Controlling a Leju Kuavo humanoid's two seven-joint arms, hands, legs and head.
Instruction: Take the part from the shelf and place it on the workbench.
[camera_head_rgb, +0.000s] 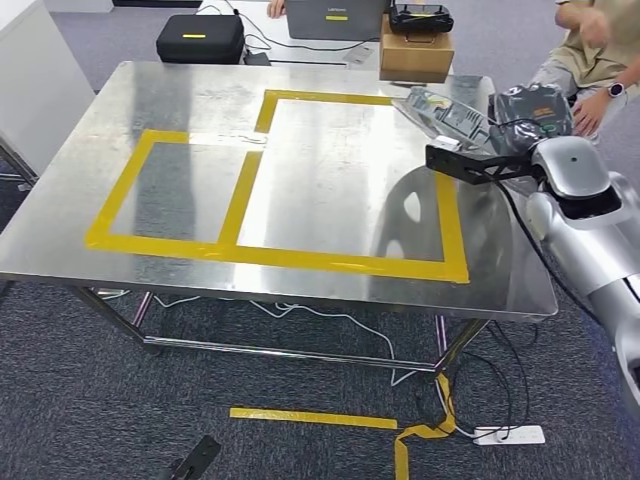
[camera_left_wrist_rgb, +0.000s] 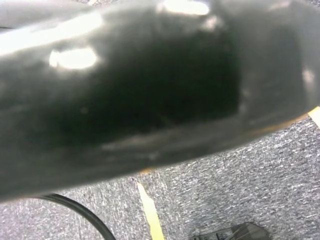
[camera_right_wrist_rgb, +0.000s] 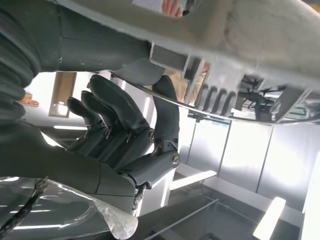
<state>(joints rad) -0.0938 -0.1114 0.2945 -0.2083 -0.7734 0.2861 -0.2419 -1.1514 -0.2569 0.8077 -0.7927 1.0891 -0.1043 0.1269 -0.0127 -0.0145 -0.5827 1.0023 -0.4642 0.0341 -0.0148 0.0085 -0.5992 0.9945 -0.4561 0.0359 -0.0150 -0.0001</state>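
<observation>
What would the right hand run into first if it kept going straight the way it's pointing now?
Probably nothing solid soon. The right hand, holding the part, points left across the steel workbench, whose taped top looks bare along that line. Its height above the surface is hard to judge.

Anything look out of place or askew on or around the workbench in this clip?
Little stands out. The grey part, held by the right hand, sits tilted above the table's far right corner, over the yellow tape outline. On the floor, a yellow tape strip lies crumpled and peeling beside a power strip.
</observation>
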